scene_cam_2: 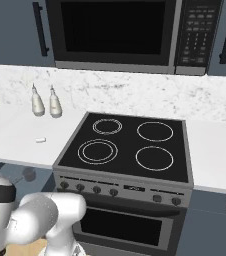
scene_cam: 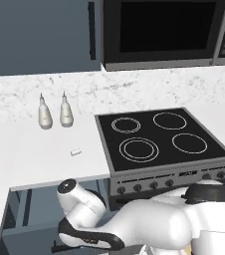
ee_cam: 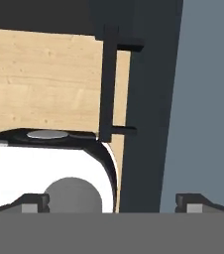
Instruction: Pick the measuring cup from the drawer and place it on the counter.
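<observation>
In the hand view my gripper (ee_cam: pixel 116 206) is open, its fingertips (ee_cam: pixel 34 203) far apart with nothing between them. It looks along the drawer's flat dark front, close to the short dark bar handle (ee_cam: pixel 108 84). The open drawer (scene_cam_2: pixel 44 176) shows below the counter's edge, left of the oven. Inside it lies the small grey measuring cup (scene_cam_2: pixel 29 174), its thin handle pointing left. The white counter (scene_cam: pixel 35 154) runs above the drawer. My arm bends down low in front of the drawer (scene_cam: pixel 15 219).
Two shaker bottles (scene_cam: pixel 45 113) and a tiny white block (scene_cam: pixel 75 152) stand on the counter. The black stovetop (scene_cam: pixel 159 137) lies to the right, with oven knobs below and a microwave (scene_cam_2: pixel 115 30) above. Wooden floor (ee_cam: pixel 44 79) shows beneath the hand.
</observation>
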